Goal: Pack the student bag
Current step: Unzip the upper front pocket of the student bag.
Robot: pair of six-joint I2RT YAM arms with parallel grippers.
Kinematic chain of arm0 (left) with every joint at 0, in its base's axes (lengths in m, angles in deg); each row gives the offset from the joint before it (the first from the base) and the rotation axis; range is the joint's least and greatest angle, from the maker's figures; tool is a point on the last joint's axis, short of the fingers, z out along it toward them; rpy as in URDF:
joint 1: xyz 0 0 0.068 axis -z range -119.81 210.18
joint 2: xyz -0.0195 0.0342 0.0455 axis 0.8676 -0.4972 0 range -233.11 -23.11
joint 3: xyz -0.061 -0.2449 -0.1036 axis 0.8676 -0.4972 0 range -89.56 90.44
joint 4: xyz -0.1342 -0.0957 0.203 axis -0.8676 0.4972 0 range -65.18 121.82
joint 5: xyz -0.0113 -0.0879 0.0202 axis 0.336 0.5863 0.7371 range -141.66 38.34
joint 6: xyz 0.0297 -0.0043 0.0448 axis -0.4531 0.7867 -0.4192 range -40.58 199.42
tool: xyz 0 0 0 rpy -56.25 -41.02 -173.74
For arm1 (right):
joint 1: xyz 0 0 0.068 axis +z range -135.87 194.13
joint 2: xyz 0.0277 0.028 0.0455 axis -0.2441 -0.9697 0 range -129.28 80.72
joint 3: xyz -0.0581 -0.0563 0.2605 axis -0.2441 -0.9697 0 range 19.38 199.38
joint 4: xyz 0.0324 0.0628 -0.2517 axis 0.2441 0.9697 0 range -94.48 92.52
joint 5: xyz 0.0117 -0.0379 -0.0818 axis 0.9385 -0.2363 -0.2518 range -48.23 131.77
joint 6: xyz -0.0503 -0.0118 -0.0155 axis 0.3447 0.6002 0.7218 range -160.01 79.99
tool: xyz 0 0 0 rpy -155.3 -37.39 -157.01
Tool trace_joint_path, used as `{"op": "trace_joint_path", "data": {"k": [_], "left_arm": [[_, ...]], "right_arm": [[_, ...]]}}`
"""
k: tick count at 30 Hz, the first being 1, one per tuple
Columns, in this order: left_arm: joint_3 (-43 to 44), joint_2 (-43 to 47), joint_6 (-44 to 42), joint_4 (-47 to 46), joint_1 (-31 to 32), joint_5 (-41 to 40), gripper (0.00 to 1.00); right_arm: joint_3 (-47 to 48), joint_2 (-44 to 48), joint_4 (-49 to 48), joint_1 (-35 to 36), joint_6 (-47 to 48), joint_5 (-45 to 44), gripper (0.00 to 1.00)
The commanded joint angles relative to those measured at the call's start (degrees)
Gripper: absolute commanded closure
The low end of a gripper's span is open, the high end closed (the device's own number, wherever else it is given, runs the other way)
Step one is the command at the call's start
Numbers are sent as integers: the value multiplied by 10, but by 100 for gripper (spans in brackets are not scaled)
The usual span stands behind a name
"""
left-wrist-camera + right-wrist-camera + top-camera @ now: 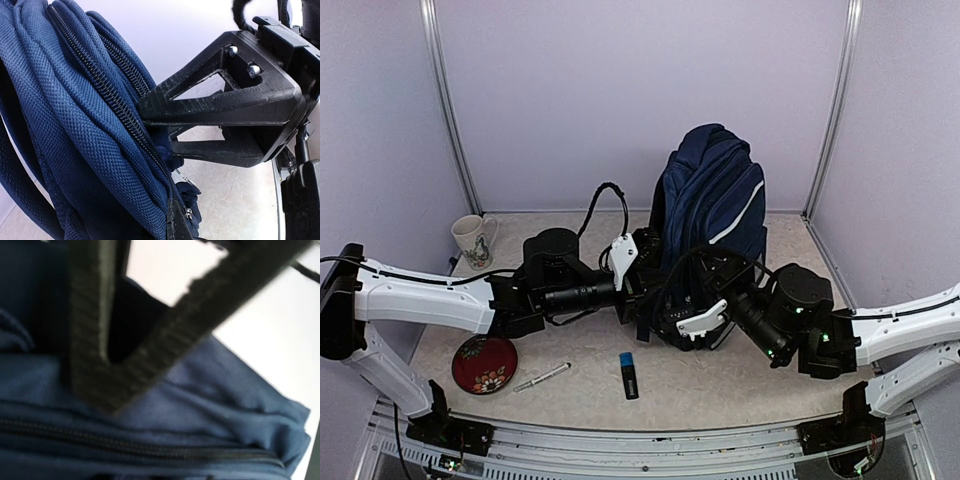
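- Left end effector (157,131) is clenched on the student bag (712,195). At the centre of its wrist view the black jaws meet on blue cloth right beside a zipper (107,97). I read this as a pinch that keeps the edge of the opening steady.
- Right end effector (700,312) sits against the lower front of the bag, at lower centre of the overhead view. Its wrist view is blurred, showing one finger (95,340) close over blue cloth. I cannot tell whether it is released or grasping anything.
- The bag stands upright at centre right of the overhead view, toward the back of the bench (740,385). An arm reaches in from either side. My guess is that one braces while the other works at the opening.
- Just below the bag, at lower centre, a black stick (629,374) with a blue cap lies loose on the bench, with a pen (542,377) to its left. Both lie apart from the bag, and I take them as things waiting to be packed.
- Further out, a red patterned dish (484,364) sits at lower left. A mug (472,240) stands at the left near the back wall, well apart from the bag.
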Motion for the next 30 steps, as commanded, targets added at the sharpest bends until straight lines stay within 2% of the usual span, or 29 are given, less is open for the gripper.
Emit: {"op": "trace_joint_path", "data": {"k": [1,7,11,15,17,20,24,26,30], "left_arm": [[19,11,-14,-22,27,55,100],[17,12,-14,-18,28,50,100],[17,12,-17,-12,27,47,100],[13,11,-23,-8,26,36,100],[11,8,-29,0,26,28,100],[10,1,-37,14,27,20,100],[4,-2,-42,12,27,18,100],[4,-2,-44,11,26,20,100],[-2,5,-51,17,27,21,100]], "right_arm": [[33,14,-31,-11,-14,-54,70],[45,1,-48,-11,-24,-64,85],[50,4,0,-11,-51,-47,100],[64,-4,-12,-11,-91,-41,100],[102,0,10,-11,-171,-21,100],[175,12,111,-20,-346,44,100],[221,26,148,-53,-527,128,100],[240,28,174,-79,-612,164,100],[277,28,245,-175,-794,216,100]]}}
